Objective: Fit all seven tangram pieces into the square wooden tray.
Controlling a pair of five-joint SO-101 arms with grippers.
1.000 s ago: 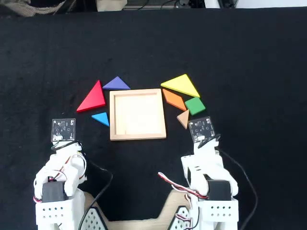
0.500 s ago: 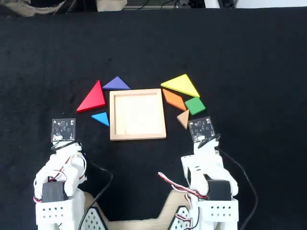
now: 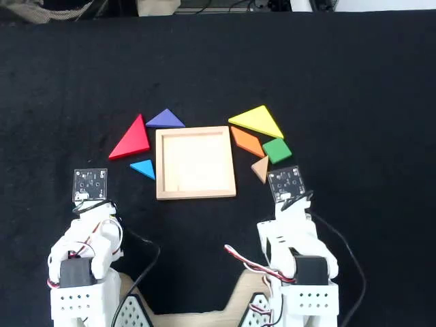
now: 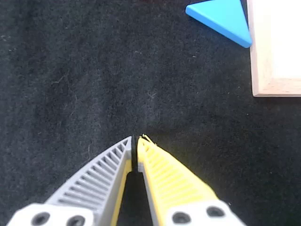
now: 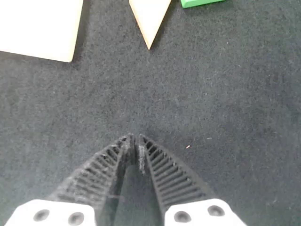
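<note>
left gripper point(image 4: 136, 140) closed, right gripper point(image 5: 134, 139) closed, facing tray point(image 3: 195, 196)

"Where is there room beside the tray point(image 3: 195, 196)?"
"Along its near edge. The blue piece point(image 3: 144, 168) crowds its left side. The tan piece point(image 3: 261, 167) and orange piece point(image 3: 246, 142) crowd its right."

The tray point(image 3: 195, 196) lies at the middle of the desk point(image 3: 340, 82), three pieces point(image 3: 131, 139) grouped just left of it, four pieces point(image 3: 259, 121) just right. Nearer the front edge, the left hand point(image 4: 136, 140) sits off the tray's left corner, the right hand point(image 5: 134, 137) off its right.
</note>
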